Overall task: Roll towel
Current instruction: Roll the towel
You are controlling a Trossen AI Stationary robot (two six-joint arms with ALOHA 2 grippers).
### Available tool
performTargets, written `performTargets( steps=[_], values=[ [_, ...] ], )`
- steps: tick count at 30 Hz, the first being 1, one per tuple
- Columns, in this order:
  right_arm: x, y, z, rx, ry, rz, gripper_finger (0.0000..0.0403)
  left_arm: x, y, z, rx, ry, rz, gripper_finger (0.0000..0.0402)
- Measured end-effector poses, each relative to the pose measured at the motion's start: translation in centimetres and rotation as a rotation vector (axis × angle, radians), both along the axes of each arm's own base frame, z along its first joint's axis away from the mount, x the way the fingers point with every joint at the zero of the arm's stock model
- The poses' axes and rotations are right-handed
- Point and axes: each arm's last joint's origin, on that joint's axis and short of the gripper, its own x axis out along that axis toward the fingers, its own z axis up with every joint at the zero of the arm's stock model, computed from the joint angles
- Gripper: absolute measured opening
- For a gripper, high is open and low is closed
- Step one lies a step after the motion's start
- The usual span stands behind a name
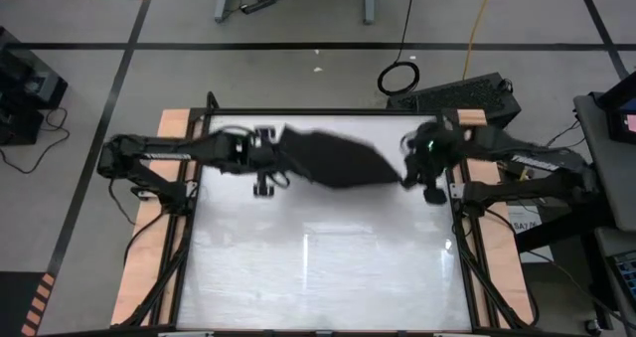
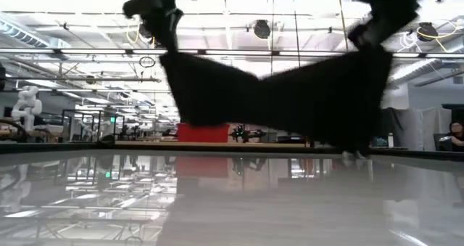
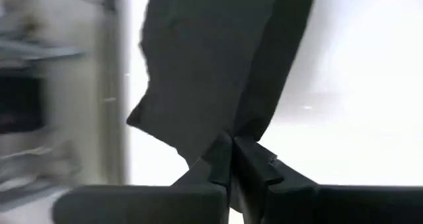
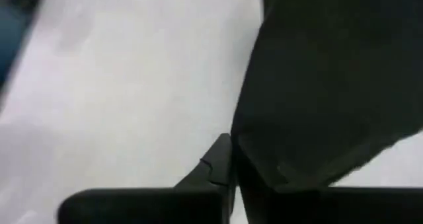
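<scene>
Towel: a plain black soft cloth rectangle (image 2: 275,101), hanging clear above the glossy white table (image 1: 318,267), slung between the two grippers and sagging in the middle.
Left gripper (image 3: 231,159): jaws pressed together on one top corner of the cloth, which spreads away beyond the fingertips.
Right gripper (image 4: 231,159): jaws likewise pinched on the opposite corner; the cloth drapes just past the tips.
Risk: each hold looks like a thin pinch at the very edge, so I reckon a tug apart could slip a corner free.
Cause: uneven pulling, or the cloth's lower edge catching on the table and bunching.
</scene>
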Motion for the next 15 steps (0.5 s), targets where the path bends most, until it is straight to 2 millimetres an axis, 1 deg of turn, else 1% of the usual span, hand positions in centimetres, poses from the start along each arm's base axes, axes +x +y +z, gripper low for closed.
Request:
performTargets(
  steps=[4,5,6,8,9,12,15],
  values=[
    [-0.2,1.9,-5.9,0.117,0.172,0.004,0.0068,-0.6,-3.1,-5.1,-0.120,0.074,-0.064,0.0077],
    [-0.2,2.4,-6.8,0.133,0.199,0.006,0.0080,-0.9,-3.8,-6.2,-0.134,0.094,-0.071,0.0095],
    [0.0,2.8,-6.7,0.100,0.231,0.008,0.0093,-1.3,-4.5,-7.1,-0.146,0.106,-0.077,0.0111],
    [1.1,3.8,-5.8,0.069,0.161,0.019,0.0114,-2.0,-5.8,-8.6,-0.159,0.131,-0.079,0.0141],
    [1.3,4.2,-5.6,0.066,0.138,0.035,0.0122,-2.3,-6.4,-9.1,-0.164,0.136,-0.077,0.0154],
    [1.8,5.3,-5.6,0.070,0.094,0.063,0.0135,-2.6,-7.7,-9.7,-0.151,0.108,-0.069,0.0181],
    [2.3,5.9,-5.1,0.057,0.025,0.043,0.0136,-2.2,-8.6,-9.9,-0.163,0.022,-0.085,0.0188]
  ],
)
